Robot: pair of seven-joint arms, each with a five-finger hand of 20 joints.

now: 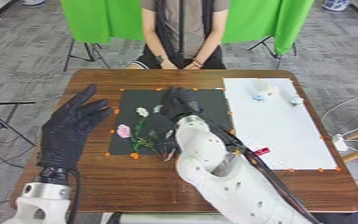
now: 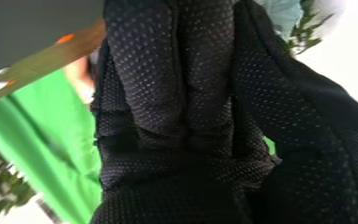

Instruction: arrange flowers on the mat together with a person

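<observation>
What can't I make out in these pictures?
Head view: part of the dark mat, hidden by the right hand.
Head view: petals of the blue blossom on the white sheet, too small.
Right wrist view: full shape of the pale blue thing, cut off by the edge.

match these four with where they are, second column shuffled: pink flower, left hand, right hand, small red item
1 pink flower
2 left hand
3 right hand
4 small red item

A over the far half of the dark mat
B at the right arm's cables
C lying on the dark mat, near its left edge
D left of the dark mat

1-C, 2-D, 3-A, 4-B
</observation>
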